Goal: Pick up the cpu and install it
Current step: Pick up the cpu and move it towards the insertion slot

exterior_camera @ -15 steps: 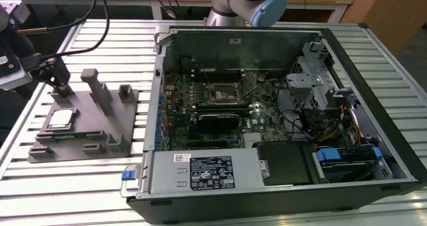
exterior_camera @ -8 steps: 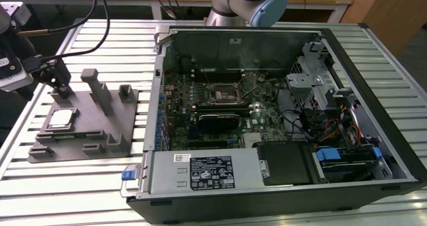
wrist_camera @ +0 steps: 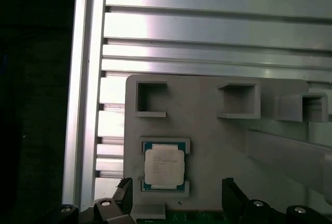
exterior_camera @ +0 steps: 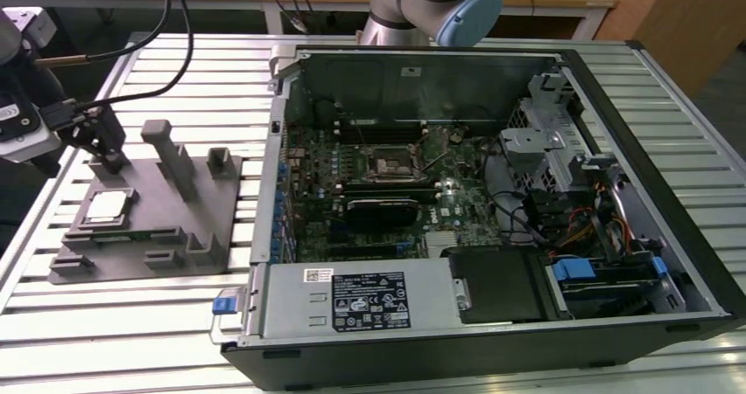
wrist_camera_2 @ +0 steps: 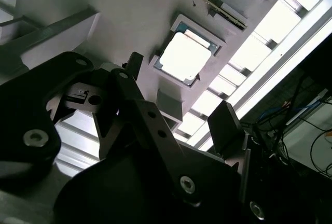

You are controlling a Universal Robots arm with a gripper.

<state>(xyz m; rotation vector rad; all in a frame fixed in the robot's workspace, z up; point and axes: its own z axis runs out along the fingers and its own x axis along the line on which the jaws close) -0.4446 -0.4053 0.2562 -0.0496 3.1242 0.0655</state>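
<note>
Ribbed aluminium surface (exterior_camera: 175,62) serves as the work area. At the exterior view's left, a grey moulded plastic tray (exterior_camera: 163,228) with upright posts is placed. The cpu (exterior_camera: 107,208), a small flat square chip with a silvery metal top, is seated in a tray recess. The black two-fingered claw (exterior_camera: 111,158) is held just above it, spread wide and empty. At the exterior view's right, an open black computer case (exterior_camera: 466,193) is positioned. Its black square socket frame (exterior_camera: 385,162) is judged unoccupied, so pick-up and installation remain outstanding.

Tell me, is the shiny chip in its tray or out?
In. The cpu lies flat in a recess of the grey tray, untouched by the gripper.
</note>
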